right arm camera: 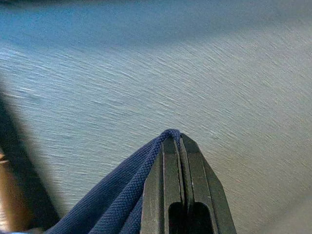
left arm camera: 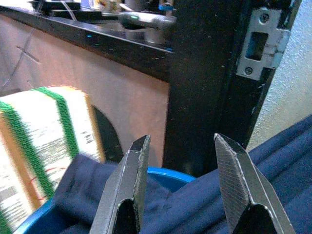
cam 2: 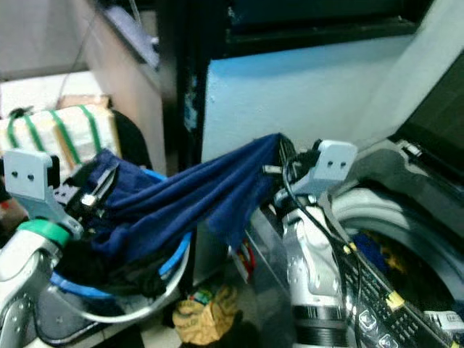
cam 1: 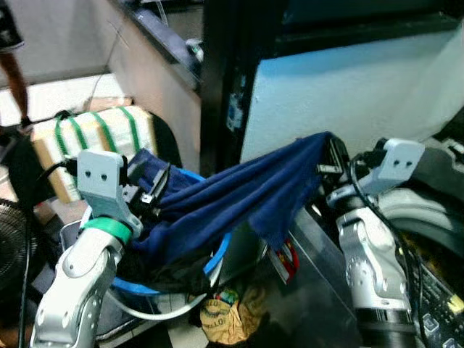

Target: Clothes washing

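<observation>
A navy blue garment (cam 1: 239,192) stretches from a blue laundry basket (cam 1: 217,254) on my left up toward the washing machine (cam 2: 406,239) on my right. My right gripper (right arm camera: 174,139) is shut on one end of the navy garment (right arm camera: 122,200), held up in front of the white wall. My left gripper (left arm camera: 180,141) is open just above the basket rim (left arm camera: 165,173), with the cloth lying under its fingers. More dark clothes sit in the basket. The washer's drum (cam 2: 384,250) is open and holds some clothes.
A black door frame (cam 1: 221,80) and a wooden counter side stand behind the basket. A cardboard box with green straps (cam 1: 94,141) sits at the left. A yellow cloth (cam 1: 225,312) lies on the floor between basket and washer. A fan (cam 1: 11,239) is at far left.
</observation>
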### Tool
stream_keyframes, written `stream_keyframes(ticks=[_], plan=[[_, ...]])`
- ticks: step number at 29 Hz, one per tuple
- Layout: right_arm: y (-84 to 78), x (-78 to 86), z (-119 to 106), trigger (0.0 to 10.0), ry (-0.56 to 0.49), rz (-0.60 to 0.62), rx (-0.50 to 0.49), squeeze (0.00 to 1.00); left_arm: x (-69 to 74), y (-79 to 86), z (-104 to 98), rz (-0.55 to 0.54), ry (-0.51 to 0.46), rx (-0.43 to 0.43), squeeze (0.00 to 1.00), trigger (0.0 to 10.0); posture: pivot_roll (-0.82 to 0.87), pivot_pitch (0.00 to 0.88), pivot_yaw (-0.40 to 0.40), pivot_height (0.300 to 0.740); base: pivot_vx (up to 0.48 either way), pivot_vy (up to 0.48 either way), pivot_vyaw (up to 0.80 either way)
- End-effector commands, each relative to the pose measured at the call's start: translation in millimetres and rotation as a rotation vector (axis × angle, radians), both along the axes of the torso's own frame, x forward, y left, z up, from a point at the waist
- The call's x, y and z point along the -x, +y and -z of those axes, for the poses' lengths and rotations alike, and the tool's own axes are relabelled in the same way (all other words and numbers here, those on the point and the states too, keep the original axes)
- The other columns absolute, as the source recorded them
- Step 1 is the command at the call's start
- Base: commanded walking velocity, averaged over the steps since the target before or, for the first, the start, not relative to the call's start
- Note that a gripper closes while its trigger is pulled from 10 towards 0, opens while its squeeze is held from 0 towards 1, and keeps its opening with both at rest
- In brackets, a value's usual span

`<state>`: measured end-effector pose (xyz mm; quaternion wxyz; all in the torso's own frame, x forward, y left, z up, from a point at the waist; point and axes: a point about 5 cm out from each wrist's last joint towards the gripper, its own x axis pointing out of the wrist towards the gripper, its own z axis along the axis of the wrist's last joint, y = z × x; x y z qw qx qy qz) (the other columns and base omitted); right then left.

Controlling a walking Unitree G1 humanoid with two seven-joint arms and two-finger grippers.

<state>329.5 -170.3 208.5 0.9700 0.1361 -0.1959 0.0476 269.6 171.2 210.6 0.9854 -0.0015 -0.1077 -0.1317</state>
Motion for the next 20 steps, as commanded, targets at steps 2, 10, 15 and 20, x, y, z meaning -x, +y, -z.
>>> stream_keyframes(ticks=[2,10,15,20], plan=[[-33.3,-6.9,-32.0,10.0,-0.089,0.1,-0.051,0.0,1.9,-5.4,1.0,0.032,0.006,-0.019,0.0,10.0,0.12,0.0,0.0,0.74,0.0,0.0,-0.8],[-90.8,-11.9,-135.5,10.0,-0.347,0.234,-0.06,0.0,1.7,-8.2,1.1,0.052,0.011,-0.021,0.0,10.0,0.12,0.0,0.01,0.74,0.0,0.0,-0.8],[-117.3,2.3,-190.1,10.0,-0.502,0.26,-0.104,0.0,2.4,-9.7,1.9,0.063,0.017,-0.022,0.0,10.0,0.12,0.0,0.008,0.74,0.0,0.0,-0.8],[-112.8,-1.0,-185.3,10.0,-0.487,0.234,-0.097,0.0,2.6,-11.2,1.9,0.068,0.02,-0.021,0.0,10.0,0.12,0.001,0.008,0.74,0.0,0.0,-0.8]])
